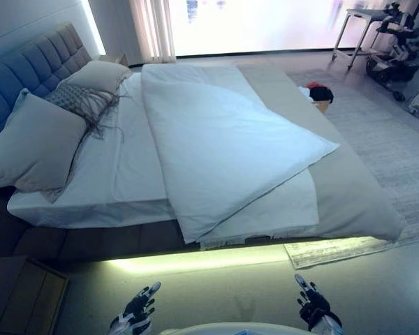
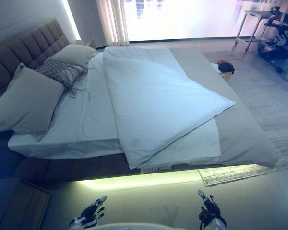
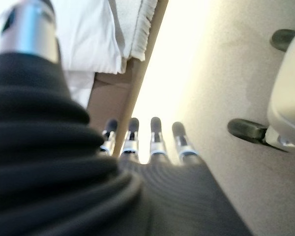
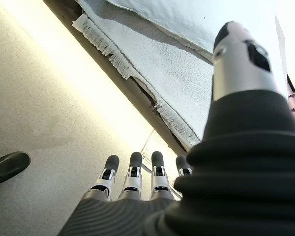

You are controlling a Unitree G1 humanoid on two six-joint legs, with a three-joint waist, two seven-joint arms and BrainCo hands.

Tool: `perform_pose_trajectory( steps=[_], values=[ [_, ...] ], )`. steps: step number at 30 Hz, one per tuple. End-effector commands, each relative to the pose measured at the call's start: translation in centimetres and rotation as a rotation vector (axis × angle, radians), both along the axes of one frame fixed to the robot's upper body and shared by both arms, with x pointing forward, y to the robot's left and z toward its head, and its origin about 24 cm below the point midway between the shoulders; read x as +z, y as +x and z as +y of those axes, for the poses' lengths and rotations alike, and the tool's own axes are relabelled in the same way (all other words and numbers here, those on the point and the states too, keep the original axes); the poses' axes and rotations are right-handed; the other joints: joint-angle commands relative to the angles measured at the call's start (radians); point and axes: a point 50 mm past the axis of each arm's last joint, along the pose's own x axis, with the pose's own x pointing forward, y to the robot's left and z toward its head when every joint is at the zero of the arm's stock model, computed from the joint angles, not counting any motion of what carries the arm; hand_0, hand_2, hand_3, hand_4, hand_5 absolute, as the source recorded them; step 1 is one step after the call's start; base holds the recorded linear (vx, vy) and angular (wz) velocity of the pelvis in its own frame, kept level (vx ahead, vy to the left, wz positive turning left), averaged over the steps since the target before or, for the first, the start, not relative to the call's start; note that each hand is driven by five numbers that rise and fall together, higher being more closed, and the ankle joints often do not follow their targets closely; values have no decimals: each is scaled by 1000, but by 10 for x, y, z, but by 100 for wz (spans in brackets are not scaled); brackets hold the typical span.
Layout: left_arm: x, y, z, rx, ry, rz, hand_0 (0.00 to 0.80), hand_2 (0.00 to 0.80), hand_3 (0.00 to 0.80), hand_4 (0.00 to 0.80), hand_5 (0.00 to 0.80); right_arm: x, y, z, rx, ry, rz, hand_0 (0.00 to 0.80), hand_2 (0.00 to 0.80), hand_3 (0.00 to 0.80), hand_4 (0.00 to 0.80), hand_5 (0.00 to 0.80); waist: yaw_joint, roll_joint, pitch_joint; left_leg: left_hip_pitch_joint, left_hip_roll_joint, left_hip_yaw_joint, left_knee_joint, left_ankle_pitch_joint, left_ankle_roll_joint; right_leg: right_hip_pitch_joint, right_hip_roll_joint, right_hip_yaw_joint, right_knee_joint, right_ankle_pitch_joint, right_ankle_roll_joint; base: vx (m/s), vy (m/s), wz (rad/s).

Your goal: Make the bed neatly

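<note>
Rumpled white duvet (image 1: 223,146) overhangs the bed's lower edge; bare floor (image 1: 216,286) below. Left hand (image 1: 135,310) and right hand (image 1: 313,306), fingers straight, hold nothing.

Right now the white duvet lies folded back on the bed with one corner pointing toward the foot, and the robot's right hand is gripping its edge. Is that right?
Not quite. The right hand grips nothing: the right wrist view shows straight fingers above the floor. The white duvet lies as stated.

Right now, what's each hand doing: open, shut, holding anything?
Left hand: open, fingers straight, holding nothing, low over the floor.
Right hand: open, fingers straight, holding nothing, short of the duvet.
</note>
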Motion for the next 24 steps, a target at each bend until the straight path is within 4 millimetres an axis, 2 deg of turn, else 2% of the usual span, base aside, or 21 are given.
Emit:
perform_pose_trajectory(
  steps=[1, 16, 20, 22, 24],
  values=[
    [4, 22, 0, -16, -1, -29, 0, 0, 0, 0, 0, 6, 27, 1, 13, -3, -47, 0, 0, 0, 0, 0, -7, -23, 30, 15, -91, 9, 0, -36, 76, 10, 20, -6, 9, 29, -5, 0, 0, 0],
    [4, 24, 2, 20, 6, -25, 0, 0, 0, 0, 0, 8, 32, 0, 14, -5, -54, 0, 0, 0, 0, 0, -14, -20, 47, 25, -84, 14, 0, -36, 81, 1, 26, -3, 49, 6, -15, 12, -15, 0],
    [4, 23, 5, 44, 18, -14, 0, 0, 0, 0, 0, 9, 34, -2, 5, -8, -56, 0, 0, 0, 0, 0, -21, -16, 52, 36, -81, 14, 5, -39, 83, -1, 36, 13, 74, -13, -26, 64, -75, 0],
    [5, 24, 6, 55, 24, -15, 0, 0, 0, 0, 0, 9, 35, -2, -8, -7, -60, 0, 0, 0, 0, 0, -23, -17, 59, 34, -78, 15, 34, -49, 83, -6, 38, 18, 99, -27, -33, 68, -95, -1],
    [6, 25, 9, 74, 25, -24, 0, 0, 0, 0, 0, 11, 38, -3, -9, -5, -71, 0, 0, 0, 0, 0, -26, -25, 73, 9, -69, 27, 136, -79, 78, -18, 32, 12, 139, -44, -48, 56, -127, -10]
  ],
)
